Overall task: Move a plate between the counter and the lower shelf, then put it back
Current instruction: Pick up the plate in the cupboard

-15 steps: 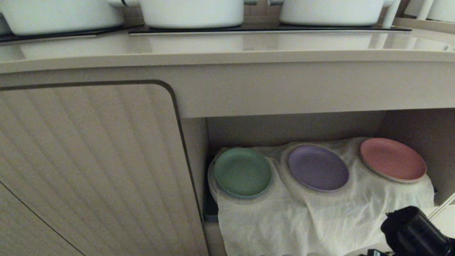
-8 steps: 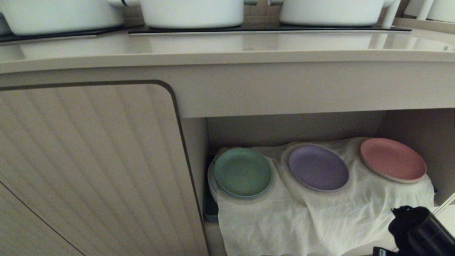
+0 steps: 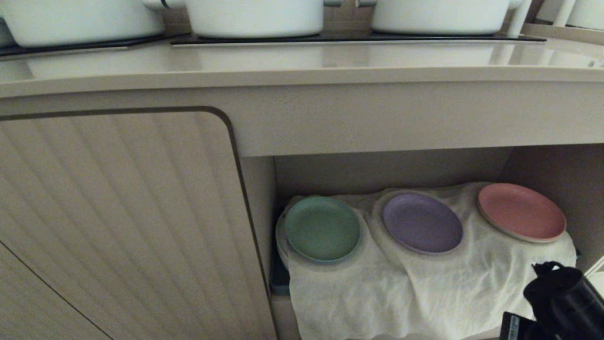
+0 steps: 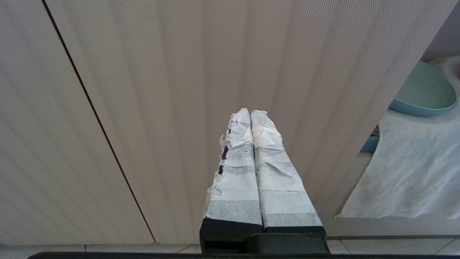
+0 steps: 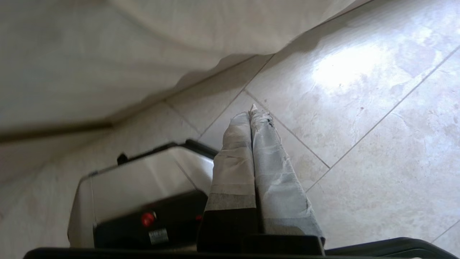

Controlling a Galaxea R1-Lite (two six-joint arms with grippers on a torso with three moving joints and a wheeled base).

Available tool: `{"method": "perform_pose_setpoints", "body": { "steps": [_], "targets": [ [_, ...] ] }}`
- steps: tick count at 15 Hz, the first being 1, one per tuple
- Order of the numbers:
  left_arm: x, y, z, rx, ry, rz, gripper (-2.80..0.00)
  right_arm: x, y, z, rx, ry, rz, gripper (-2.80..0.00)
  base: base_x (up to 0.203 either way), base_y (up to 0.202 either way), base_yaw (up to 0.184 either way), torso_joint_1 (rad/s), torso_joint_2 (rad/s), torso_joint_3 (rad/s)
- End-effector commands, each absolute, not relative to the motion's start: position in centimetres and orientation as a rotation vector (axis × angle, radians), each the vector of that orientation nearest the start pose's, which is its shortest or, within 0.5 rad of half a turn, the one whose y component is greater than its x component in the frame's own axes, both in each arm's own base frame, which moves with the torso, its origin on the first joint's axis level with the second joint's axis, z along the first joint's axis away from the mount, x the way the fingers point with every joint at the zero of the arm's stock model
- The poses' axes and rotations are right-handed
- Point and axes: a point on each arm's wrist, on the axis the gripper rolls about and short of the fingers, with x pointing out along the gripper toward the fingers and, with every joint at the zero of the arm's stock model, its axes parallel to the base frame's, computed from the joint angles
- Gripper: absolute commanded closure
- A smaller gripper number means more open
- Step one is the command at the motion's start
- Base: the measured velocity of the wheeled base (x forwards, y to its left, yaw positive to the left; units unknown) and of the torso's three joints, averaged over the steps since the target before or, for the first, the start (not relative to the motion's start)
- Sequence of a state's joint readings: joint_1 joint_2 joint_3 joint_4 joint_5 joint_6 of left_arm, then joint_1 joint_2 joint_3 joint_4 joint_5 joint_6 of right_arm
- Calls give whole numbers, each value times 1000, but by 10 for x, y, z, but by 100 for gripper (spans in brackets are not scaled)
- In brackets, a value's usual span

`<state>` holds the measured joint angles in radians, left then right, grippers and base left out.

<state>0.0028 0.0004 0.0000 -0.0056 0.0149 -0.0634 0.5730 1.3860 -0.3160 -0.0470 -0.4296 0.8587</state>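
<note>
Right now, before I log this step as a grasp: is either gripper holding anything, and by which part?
Nothing is held. The right gripper is shut on nothing, over the floor tiles; the left gripper is shut and empty.

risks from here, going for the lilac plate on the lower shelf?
1. The plate sits on loose white cloth; dragging may pull the cloth and shift the green plate and pink plate.
2. Right hand is shut, low over the floor; it must open first.

White pots (image 3: 255, 16) stand on the beige counter (image 3: 302, 66); below, the lower shelf (image 3: 391, 170) (draped in a white cloth (image 3: 401, 293)) carries green (image 3: 322, 229), lilac (image 3: 422, 223) and pink (image 3: 521, 211) plates.
</note>
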Motion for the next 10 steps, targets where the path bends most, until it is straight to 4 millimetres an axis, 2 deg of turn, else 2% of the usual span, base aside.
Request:
{"method": "perform_pose_setpoints", "body": {
  "steps": [1, 6, 10],
  "targets": [
    [-23, 0, 76, -64, -7, 18, 0, 132, 64, 96, 351, 828, -303, 0, 0, 0, 0, 0, 0, 0],
    [-23, 0, 76, -64, -7, 18, 0, 141, 51, 109, 406, 675, -333, 0, 0, 0, 0, 0, 0, 0],
    [-23, 0, 76, -64, -7, 18, 0, 138, 35, 103, 311, 557, -318, 0, 0, 0, 0, 0, 0, 0]
  ]
}}
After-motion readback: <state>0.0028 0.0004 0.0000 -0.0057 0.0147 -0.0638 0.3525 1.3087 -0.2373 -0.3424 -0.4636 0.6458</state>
